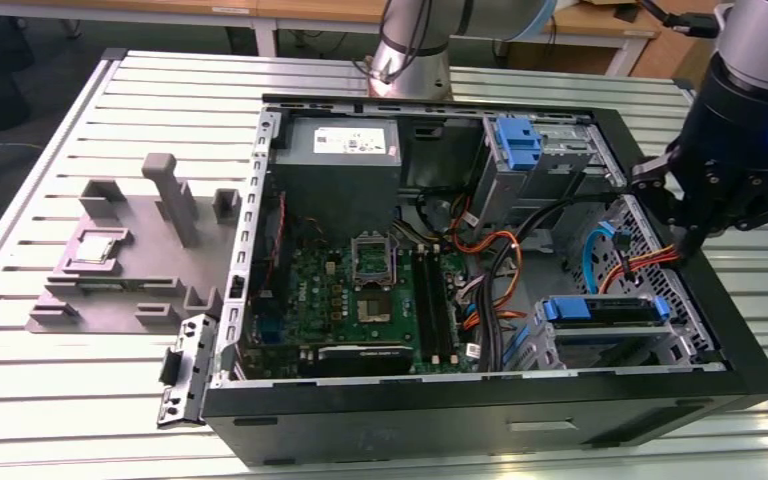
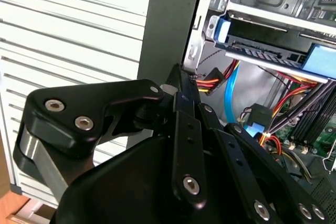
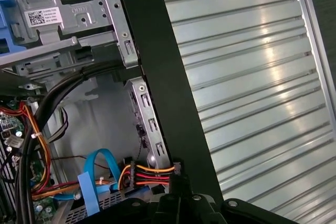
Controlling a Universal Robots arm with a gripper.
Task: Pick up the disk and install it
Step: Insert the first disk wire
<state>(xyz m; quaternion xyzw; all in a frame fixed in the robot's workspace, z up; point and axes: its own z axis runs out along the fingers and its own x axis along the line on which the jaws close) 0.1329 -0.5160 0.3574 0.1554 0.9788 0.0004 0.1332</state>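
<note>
Shut, pincer (image 1: 690,250), disk (image 1: 603,309) below

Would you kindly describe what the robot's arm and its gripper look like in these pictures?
In the exterior view the arm is a thick cylinder, silver-grey at the top and black lower down, with a small blue light lit on its side. A silver base column stands behind the computer case. The gripper is matte black, built from flat linkage bars joined by silver hex-socket screws, narrowing to slim fingers.
</note>
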